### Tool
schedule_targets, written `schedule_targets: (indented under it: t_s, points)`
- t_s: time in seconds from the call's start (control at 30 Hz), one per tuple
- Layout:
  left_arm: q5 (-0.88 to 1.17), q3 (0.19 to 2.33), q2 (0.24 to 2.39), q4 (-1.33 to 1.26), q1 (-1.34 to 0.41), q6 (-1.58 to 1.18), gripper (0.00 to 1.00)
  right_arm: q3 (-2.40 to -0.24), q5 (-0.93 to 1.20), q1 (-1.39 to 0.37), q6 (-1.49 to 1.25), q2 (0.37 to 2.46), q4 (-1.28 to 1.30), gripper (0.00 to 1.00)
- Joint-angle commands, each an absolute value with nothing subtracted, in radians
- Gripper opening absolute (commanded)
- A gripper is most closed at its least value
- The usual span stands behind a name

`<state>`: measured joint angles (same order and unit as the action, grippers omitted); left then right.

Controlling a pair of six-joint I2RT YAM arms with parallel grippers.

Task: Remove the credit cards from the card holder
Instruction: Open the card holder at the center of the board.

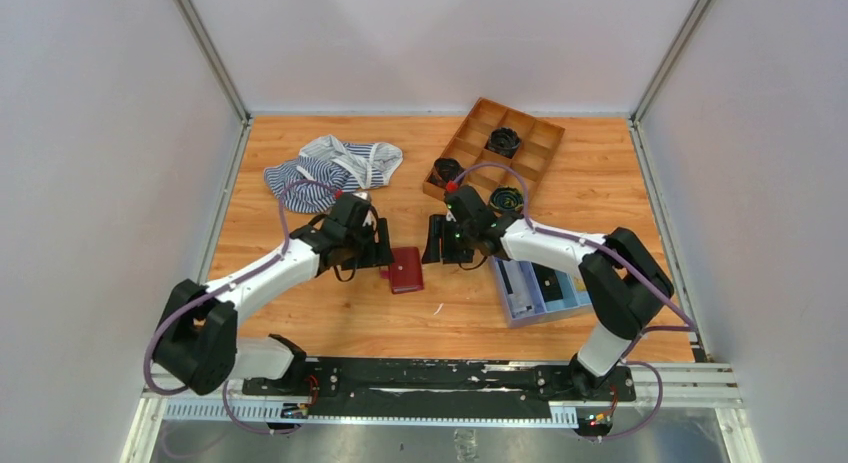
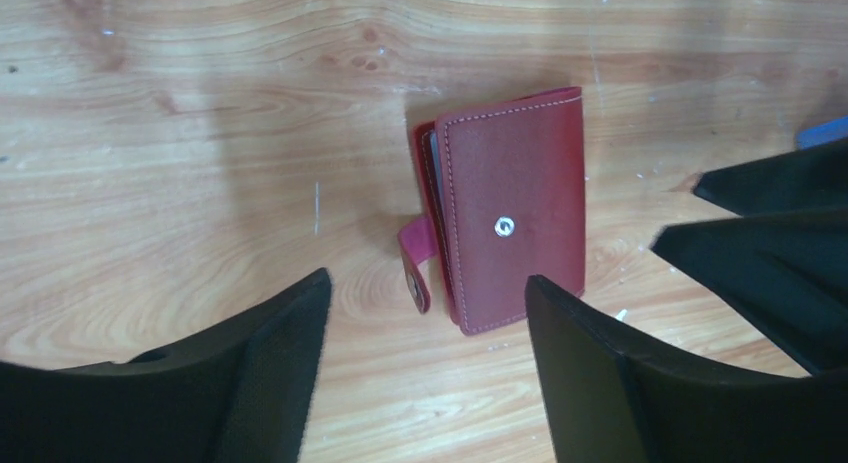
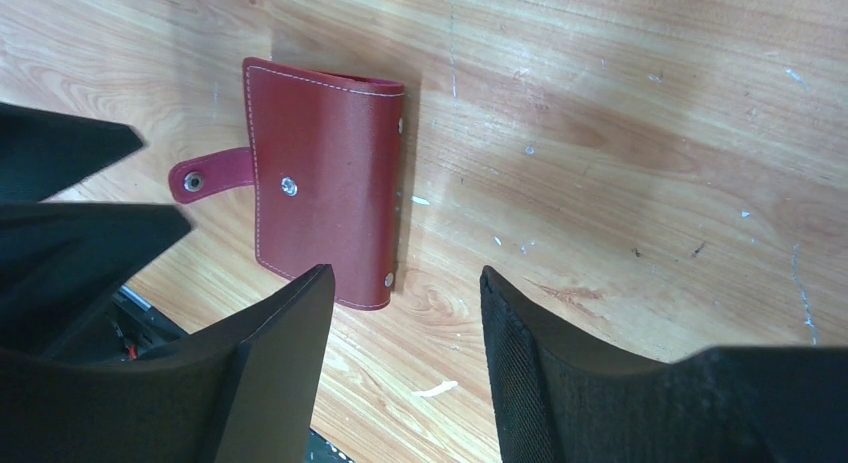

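Observation:
The maroon card holder lies folded shut on the wooden table between my two grippers. Its strap tab is unsnapped and sticks out. It shows in the left wrist view and in the right wrist view. A pale edge shows in its open side in the left wrist view; the credit cards are otherwise hidden inside. My left gripper is open and empty, just left of the holder. My right gripper is open and empty, just right of it.
A light-blue tray with flat items sits at the right front. A wooden divided box holding black rolled coils stands at the back. Striped cloth lies at the back left. Walls enclose the table.

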<state>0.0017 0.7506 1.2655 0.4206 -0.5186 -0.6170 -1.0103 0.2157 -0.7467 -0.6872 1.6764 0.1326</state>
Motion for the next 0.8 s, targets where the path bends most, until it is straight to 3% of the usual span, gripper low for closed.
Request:
schedule_targets:
  t_s: [0.0,0.2,0.3,0.37,0.4,0.77]
  points:
    - [0.048,0.719,1.360,0.332,-0.515,-0.628,0.69,-0.991,0.188,-0.745,-0.675,1.644,0.154,0.59]
    - [0.050,0.733,1.409,0.327,-0.515,-0.629,0.46,-0.973,0.180,-0.744,-0.682,1.621,0.152,0.58]
    - [0.055,0.737,1.409,0.330,-0.515,-0.624,0.24,-0.972,0.180,-0.745,-0.681,1.614,0.153,0.58]
    - [0.060,0.746,1.404,0.339,-0.515,-0.617,0.03,-0.976,0.180,-0.744,-0.680,1.606,0.155,0.58]
    - [0.061,0.754,1.398,0.348,-0.515,-0.612,0.00,-0.978,0.179,-0.744,-0.678,1.601,0.158,0.58]
    - [0.260,0.892,1.275,0.399,-0.521,-0.618,0.00,-0.933,0.145,-0.660,-0.641,1.389,0.241,0.58]
